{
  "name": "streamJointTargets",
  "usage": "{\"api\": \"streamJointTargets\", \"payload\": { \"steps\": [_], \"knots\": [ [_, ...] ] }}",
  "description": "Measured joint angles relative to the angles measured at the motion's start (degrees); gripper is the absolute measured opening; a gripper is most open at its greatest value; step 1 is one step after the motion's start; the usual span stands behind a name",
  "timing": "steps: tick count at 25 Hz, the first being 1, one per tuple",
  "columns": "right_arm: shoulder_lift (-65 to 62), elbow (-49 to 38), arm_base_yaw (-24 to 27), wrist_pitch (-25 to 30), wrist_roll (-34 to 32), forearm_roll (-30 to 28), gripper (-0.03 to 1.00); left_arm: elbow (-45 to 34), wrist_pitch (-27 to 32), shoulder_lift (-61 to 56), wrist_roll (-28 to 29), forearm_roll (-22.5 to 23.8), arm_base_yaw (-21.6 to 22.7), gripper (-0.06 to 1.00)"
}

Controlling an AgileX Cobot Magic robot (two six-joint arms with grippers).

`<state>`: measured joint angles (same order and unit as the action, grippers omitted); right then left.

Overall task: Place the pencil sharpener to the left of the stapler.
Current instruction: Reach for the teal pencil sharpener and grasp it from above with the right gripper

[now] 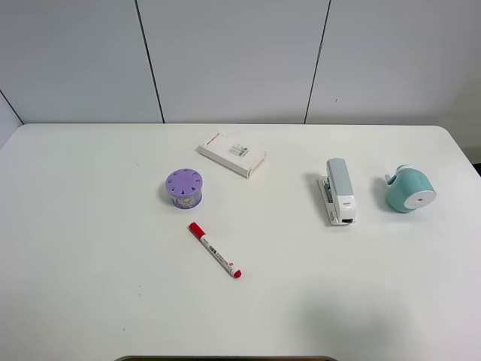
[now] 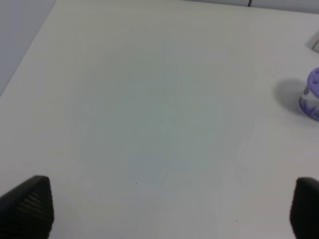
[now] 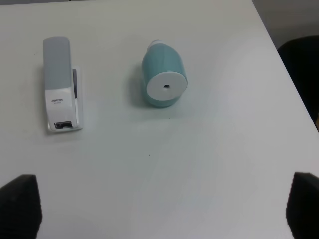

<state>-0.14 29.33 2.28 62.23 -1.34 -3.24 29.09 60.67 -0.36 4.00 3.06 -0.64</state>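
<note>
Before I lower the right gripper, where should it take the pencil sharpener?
Probably across the teal barrel of the pencil sharpener, coming from above. It lies on its side, both curved flanks free, and the stapler sits apart from it.

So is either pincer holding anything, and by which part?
Nothing is held. The left pincer and right pincer both stand open, the pencil sharpener untouched.
</note>
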Motion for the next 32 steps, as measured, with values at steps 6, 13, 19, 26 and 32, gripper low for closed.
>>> {"api": "streamJointTargets", "payload": {
  "steps": [6, 13, 19, 26, 32],
  "knots": [
    [0.0, 0.0, 0.0, 0.0, 0.0, 0.0, 0.98, 0.0, 0.0, 0.0, 0.0, 0.0, 0.0, 0.95],
    [0.0, -0.01, 0.0, 0.0, 0.0, 0.0, 0.98, 0.0, 0.0, 0.0, 0.0, 0.0, 0.0, 0.95],
    [0.0, -0.01, 0.0, 0.0, 0.0, 0.0, 0.98, 0.0, 0.0, 0.0, 0.0, 0.0, 0.0, 0.95],
    [0.0, -0.01, 0.0, -1.14, 0.0, -0.05, 0.98, 0.0, 0.0, 0.0, 0.0, 0.0, 0.0, 0.95],
    [1.37, 0.87, 0.0, -1.06, 0.05, -0.05, 0.98, 0.0, 0.0, 0.0, 0.0, 0.0, 0.0, 0.95]
  ]
}}
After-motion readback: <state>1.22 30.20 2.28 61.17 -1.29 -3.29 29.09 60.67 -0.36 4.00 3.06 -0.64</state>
